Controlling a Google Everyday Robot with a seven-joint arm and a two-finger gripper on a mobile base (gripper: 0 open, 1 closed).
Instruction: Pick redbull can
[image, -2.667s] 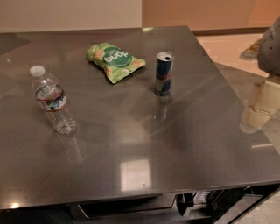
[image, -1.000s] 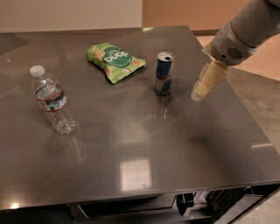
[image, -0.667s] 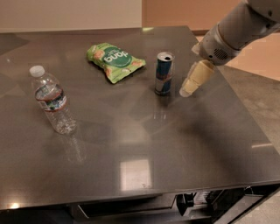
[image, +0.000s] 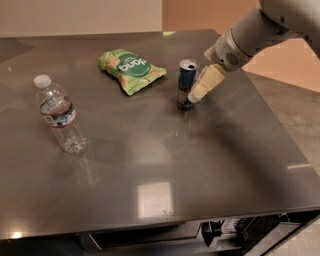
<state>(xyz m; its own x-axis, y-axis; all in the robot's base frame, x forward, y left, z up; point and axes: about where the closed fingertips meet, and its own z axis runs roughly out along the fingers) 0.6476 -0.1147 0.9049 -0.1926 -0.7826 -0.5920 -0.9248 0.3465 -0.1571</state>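
The redbull can stands upright on the grey metal table, right of the middle toward the back; it is slim, blue and silver with a silver top. My gripper comes in from the upper right on a white arm. Its cream tip reaches down to the can's right side near the base, right beside it. Whether it touches the can does not show.
A clear plastic water bottle with a white cap stands at the left. A green snack bag lies behind and left of the can. The table's right edge runs close behind the arm, with floor beyond.
My arm has swung in from the right edge of the table toward the left, and the gripper has come from well clear of the can to right beside it. The can has not moved.
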